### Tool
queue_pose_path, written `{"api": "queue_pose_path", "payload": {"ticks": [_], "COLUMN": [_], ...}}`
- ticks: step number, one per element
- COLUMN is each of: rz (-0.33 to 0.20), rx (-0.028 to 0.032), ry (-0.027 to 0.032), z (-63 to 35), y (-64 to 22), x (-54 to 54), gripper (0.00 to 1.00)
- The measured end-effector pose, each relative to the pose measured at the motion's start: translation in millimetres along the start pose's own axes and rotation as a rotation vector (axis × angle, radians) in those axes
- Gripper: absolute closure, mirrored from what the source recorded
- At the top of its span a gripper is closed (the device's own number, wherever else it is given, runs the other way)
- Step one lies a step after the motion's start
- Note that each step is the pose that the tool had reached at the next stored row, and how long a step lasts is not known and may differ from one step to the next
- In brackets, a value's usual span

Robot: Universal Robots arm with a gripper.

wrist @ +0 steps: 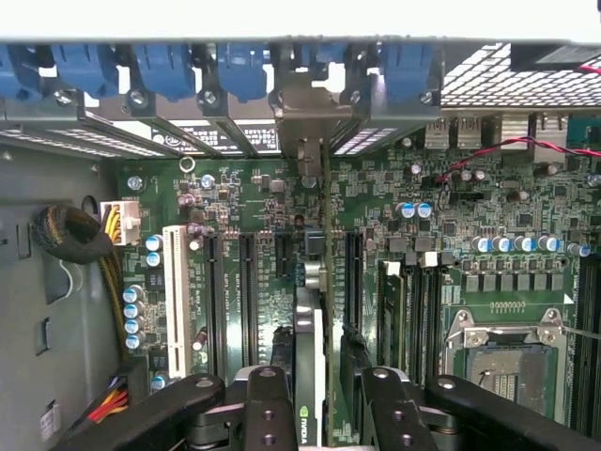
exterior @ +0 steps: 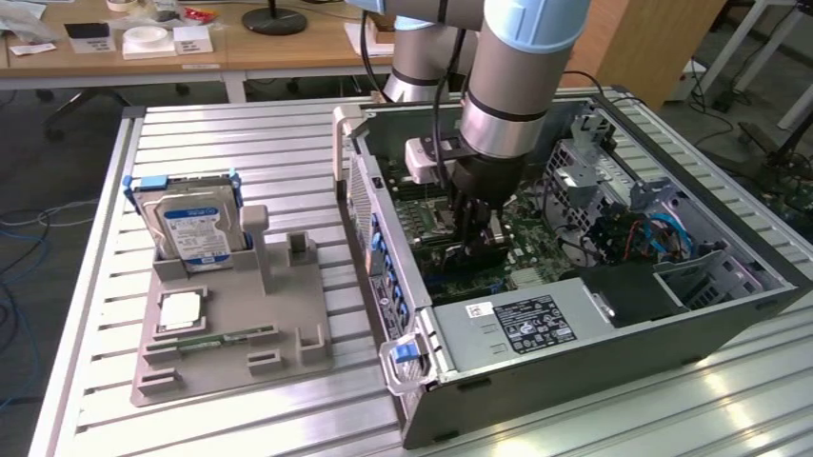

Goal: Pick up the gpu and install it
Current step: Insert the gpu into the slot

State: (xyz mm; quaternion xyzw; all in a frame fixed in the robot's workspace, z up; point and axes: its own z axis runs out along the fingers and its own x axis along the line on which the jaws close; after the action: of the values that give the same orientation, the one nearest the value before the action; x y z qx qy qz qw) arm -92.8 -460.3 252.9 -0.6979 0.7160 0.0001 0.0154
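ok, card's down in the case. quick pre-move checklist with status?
1. gpu held edge-on between the gripper fingers: ok.
2. Gripper inside the open computer case, over the motherboard: ok.
3. Card bracket end lined up with the rear slot opening: ok.
4. Card edge seated in an expansion slot: cannot tell, hidden under the card.
5. Red wire off to the side of the card: ok.

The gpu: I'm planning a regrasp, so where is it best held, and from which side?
Grip the gpu by its upper long edge, pads on its two flat faces, coming straight down from above. It stands on edge over the motherboard, thin and upright; the gripper is shut on it that way.
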Motion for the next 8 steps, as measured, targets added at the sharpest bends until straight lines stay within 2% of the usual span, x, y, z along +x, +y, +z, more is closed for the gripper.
{"api": "queue_pose_path", "payload": {"ticks": [8], "rz": [0.000], "rx": [0.0000], "ry": [0.0000], "z": [0.0], "y": [0.1], "x": [0.0], "gripper": [0.66]}}
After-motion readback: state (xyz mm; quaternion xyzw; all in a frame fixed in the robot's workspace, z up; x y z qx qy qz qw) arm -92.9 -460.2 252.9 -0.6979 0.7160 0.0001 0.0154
